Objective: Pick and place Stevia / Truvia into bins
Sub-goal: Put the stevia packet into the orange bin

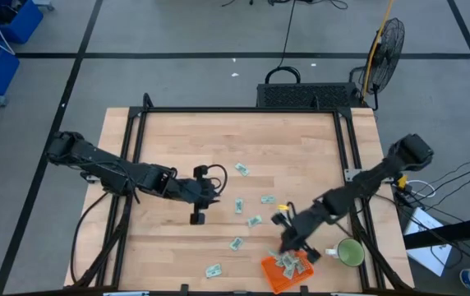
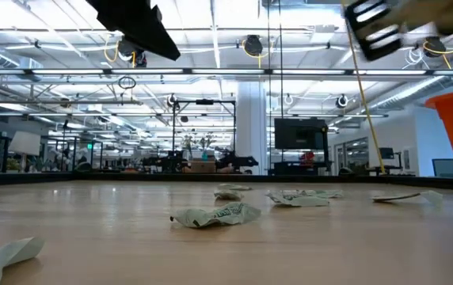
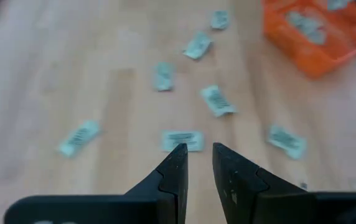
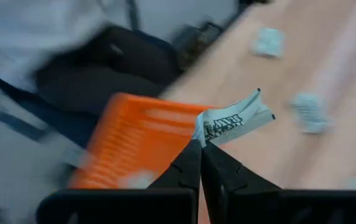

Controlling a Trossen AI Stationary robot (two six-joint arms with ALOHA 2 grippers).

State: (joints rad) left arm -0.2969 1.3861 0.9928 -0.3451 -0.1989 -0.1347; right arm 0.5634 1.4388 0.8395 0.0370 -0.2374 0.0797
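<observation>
Several pale green and white sachets (image 1: 254, 220) lie flat and scattered on the wooden table, and more lie in the orange basket (image 1: 288, 273) by the near edge. My right gripper (image 4: 200, 144) hovers just beside the basket (image 4: 137, 146) and is shut on one sachet (image 4: 234, 121). My left gripper (image 3: 200, 155) hangs over the table's middle (image 1: 205, 201), left of the scattered sachets. Its fingers stand slightly apart and hold nothing; a sachet (image 3: 182, 140) lies on the table just beyond the tips. My right gripper pinches one sachet by an end (image 4: 204, 135) between its two fingertips. The sachet is lifted clear of the table and sticks out past the tips, slightly crumpled, with its free end (image 4: 257, 109) in the air beside the basket.
A round green mug (image 1: 350, 252) stands right of the basket, close to my right arm. A black frame (image 1: 243, 111) runs along the table's far edge and down both sides. Bare wood lies between the far edge and the sachets.
</observation>
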